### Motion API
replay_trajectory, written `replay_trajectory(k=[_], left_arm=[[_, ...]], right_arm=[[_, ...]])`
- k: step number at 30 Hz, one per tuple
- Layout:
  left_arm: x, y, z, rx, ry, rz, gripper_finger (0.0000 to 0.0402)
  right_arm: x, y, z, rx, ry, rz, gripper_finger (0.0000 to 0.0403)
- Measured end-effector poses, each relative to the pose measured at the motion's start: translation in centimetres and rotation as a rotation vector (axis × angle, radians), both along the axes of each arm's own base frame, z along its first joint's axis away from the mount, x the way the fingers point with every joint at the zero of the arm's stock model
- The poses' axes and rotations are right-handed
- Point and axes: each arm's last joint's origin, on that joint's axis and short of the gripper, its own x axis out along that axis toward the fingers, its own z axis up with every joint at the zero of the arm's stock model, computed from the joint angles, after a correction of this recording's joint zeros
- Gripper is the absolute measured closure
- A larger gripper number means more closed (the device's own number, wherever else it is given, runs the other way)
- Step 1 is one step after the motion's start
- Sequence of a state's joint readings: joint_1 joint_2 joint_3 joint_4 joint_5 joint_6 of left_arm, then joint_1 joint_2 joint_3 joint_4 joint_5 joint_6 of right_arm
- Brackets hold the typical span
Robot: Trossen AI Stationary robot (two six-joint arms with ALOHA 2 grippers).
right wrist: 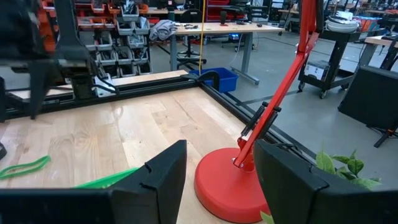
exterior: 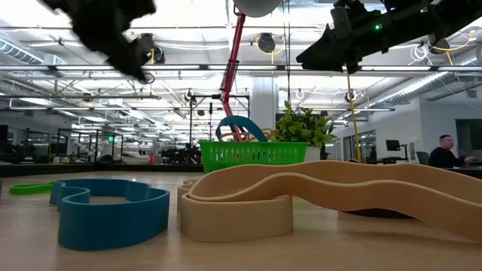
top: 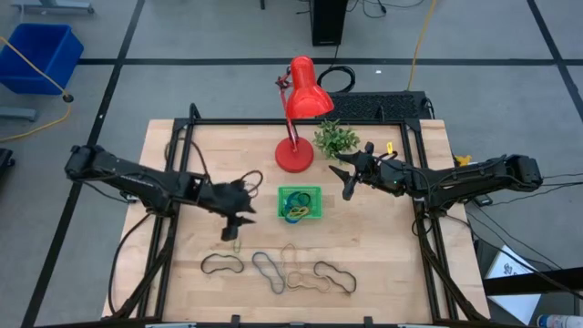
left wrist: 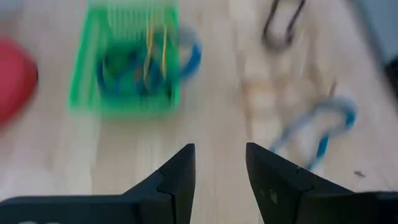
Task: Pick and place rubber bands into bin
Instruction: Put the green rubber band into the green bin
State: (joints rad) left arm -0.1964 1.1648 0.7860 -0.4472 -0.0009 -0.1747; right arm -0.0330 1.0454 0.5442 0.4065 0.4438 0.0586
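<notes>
Left tool (top: 239,221) hangs over the desk (top: 182,146) just left of the bin (top: 300,203), its fingers (left wrist: 177,177) spread with a clear gap and nothing between them. Right tool (top: 344,179) is raised to the right of the bin, near the red lamp (top: 299,109) and the small green plant (top: 336,138); its fingers (right wrist: 155,177) stand partly open and empty.

Markings: no brand, label or writing can be read in any view.

Containers: the bin is a small bright green open-top tray with slotted walls, sitting mid-desk just near of the lamp's round base. It holds several rubber bands (top: 296,211), blue and yellow-tan loops among them; one blue loop rises above the rim in the low view and overhangs the wall in the left wrist view. A large blue crate (top: 41,55) stands on the floor beyond the desk's far left corner; its contents cannot be made out.

Outside the bin: loose bands (top: 273,269) lie in a row along the near part of the desk, black, blue and tan. A thin light one lies just below the left tool. A person sits in the room's background, at the right of the low view.
</notes>
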Motion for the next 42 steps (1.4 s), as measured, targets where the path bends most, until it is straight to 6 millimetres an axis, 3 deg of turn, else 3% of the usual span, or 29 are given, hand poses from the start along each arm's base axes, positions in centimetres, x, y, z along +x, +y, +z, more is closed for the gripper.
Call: replay_trajectory(k=[6,21,32,36,42], left_arm=[[-1.3,-0.7,-1.6,0.024,0.207,0.065,0.0252],[0.8,-2.5,-7.6,0.125,0.477,-0.061,0.0252],[1.3,-2.9,-10.1,0.125,0.586,-0.128,0.0253],[1.5,-3.0,-10.6,0.129,0.606,-0.132,0.0273],[1.5,-3.0,-10.8,0.117,0.612,-0.137,0.0338]], right_arm=[[0.0,0.0,0.0,-0.009,0.005,0.001,0.0222],[0.0,0.0,0.0,-0.023,0.012,0.004,0.0222],[0.0,0.0,0.0,-0.023,0.011,0.004,0.0222],[0.0,0.0,0.0,-0.023,0.012,0.004,0.0222],[0.0,0.0,0.0,-0.023,0.012,0.004,0.0222]])
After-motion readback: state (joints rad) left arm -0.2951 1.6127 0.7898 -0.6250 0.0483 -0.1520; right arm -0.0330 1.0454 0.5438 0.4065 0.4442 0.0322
